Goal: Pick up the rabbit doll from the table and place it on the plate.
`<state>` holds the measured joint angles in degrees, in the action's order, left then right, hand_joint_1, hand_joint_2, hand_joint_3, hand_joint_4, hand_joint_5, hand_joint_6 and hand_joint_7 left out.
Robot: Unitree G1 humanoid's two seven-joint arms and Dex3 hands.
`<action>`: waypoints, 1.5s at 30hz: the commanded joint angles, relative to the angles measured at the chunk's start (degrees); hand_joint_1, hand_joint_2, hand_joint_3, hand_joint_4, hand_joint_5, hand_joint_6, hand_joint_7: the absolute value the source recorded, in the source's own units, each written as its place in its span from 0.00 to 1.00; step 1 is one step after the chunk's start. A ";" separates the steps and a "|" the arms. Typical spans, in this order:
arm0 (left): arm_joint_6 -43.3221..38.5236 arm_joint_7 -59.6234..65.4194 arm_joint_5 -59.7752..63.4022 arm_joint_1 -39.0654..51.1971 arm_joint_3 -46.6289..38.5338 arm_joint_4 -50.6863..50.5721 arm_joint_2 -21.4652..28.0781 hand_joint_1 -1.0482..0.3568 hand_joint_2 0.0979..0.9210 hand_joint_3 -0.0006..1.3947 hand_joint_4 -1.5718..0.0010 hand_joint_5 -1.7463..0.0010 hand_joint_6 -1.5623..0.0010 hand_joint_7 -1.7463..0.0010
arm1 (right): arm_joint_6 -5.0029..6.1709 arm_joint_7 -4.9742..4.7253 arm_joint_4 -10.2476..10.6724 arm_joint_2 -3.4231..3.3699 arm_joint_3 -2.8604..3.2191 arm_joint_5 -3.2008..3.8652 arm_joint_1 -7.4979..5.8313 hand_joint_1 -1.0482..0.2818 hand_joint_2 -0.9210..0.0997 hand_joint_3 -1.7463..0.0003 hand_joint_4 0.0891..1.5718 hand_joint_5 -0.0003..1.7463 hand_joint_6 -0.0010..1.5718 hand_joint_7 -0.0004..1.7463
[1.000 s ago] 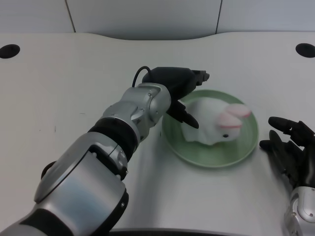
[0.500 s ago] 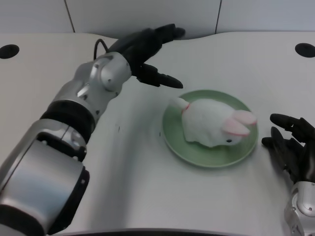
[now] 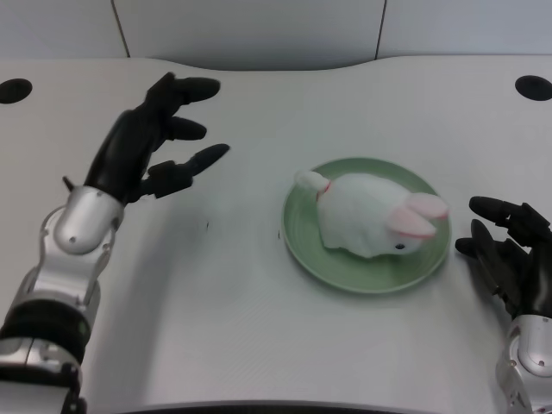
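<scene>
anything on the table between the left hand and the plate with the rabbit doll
No. In the head view, only bare white table lies between the left hand and the green plate holding the rabbit doll.

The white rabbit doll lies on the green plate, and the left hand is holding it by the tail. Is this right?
Not quite. The head view shows the rabbit doll on the plate, but the left hand is open, apart from it, holding nothing.

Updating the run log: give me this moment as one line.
task: rabbit on plate | rabbit: lying on green plate | left hand: open, empty, apart from plate, left of it | status: placed
</scene>
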<state>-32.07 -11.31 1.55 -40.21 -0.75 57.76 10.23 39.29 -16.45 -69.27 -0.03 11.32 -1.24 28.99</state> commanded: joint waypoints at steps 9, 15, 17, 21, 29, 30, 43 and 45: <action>31.31 -8.40 -23.57 30.09 -10.12 -38.17 0.05 0.28 1.00 0.21 0.75 0.11 0.83 0.57 | -0.40 0.96 2.47 0.13 0.00 1.31 -0.71 0.66 0.00 0.83 0.44 0.52 0.46 0.40; 41.65 -6.80 -24.85 38.23 -10.45 -46.95 0.38 0.32 1.00 0.28 0.66 0.00 0.71 0.48 | -0.06 0.35 1.61 0.65 -0.25 0.60 -0.34 0.65 0.00 0.84 0.44 0.51 0.47 0.40; 44.52 -5.59 -24.95 39.78 -10.92 -48.82 -0.14 0.34 1.00 0.31 0.64 0.00 0.68 0.47 | -0.29 -0.23 1.43 0.78 -0.40 0.24 -0.19 0.65 0.00 0.85 0.44 0.51 0.47 0.40; 44.93 -4.86 -23.64 40.29 -10.97 -48.39 -0.79 0.33 1.00 0.35 0.62 0.00 0.62 0.43 | -0.28 0.47 1.24 1.15 -0.42 0.43 -0.03 0.65 0.00 0.84 0.43 0.51 0.46 0.40; 42.51 -6.78 -23.82 38.51 -11.67 -44.15 -0.96 0.35 1.00 0.35 0.55 0.00 0.57 0.31 | -1.13 -0.13 1.39 1.56 -0.70 0.03 0.34 0.65 0.00 0.84 0.44 0.51 0.46 0.41; 41.97 -7.47 -23.85 38.30 -11.67 -43.53 -0.88 0.36 1.00 0.35 0.55 0.00 0.58 0.30 | -1.28 -0.48 1.41 1.61 -0.87 -0.24 0.36 0.66 0.00 0.84 0.44 0.51 0.46 0.41; 40.14 -7.27 -22.75 37.15 -11.64 -40.49 -1.17 0.34 1.00 0.32 0.55 0.00 0.60 0.21 | -1.62 -0.84 -0.33 2.32 -0.79 0.06 0.90 0.63 0.00 0.84 0.46 0.52 0.45 0.43; 39.84 -7.43 -22.80 36.96 -11.68 -39.90 -1.52 0.35 1.00 0.33 0.55 0.00 0.60 0.20 | -1.37 -1.08 -0.42 2.43 -0.73 0.06 0.86 0.64 0.00 0.85 0.47 0.52 0.46 0.42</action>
<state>8.57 -18.74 -21.43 -2.88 -12.00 17.06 8.78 37.95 -17.37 -69.40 1.31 10.30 -1.29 29.28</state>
